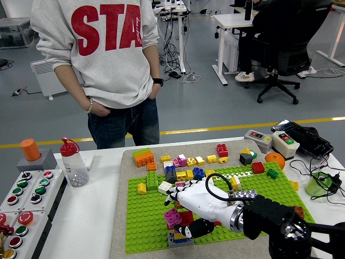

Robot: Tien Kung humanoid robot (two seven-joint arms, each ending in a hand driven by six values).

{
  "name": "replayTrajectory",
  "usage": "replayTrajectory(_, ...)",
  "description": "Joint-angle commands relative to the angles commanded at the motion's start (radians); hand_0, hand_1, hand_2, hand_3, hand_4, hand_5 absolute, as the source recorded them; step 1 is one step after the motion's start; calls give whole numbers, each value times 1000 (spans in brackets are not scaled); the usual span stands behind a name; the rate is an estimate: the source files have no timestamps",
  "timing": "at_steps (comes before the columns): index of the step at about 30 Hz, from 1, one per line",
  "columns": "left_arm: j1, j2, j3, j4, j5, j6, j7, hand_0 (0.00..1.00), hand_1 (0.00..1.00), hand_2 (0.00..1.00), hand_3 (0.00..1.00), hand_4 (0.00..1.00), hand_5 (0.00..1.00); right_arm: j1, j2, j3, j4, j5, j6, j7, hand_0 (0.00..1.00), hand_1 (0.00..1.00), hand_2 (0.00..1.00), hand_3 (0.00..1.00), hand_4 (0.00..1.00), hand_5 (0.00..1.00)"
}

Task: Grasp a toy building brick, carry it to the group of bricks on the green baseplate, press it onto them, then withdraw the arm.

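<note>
The right hand has its fingers spread open at the brick cluster on the green baseplate, whether they clamp anything being indiscernible; skewed pressing risks toppling the stack.

Grey floor, yellow line, seemingly white desks.

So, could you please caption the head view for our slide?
Right hand presses onto stacked bricks on the green baseplate; a person stands behind the table.
</note>
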Motion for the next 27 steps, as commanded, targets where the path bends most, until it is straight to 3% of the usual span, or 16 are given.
replayTrajectory(27,-2,0,1,0,-1,-1,-1,652,688,672,575,281,998,3,29,-13,-39,-5,-22,5,897,822,958,801,684,377)
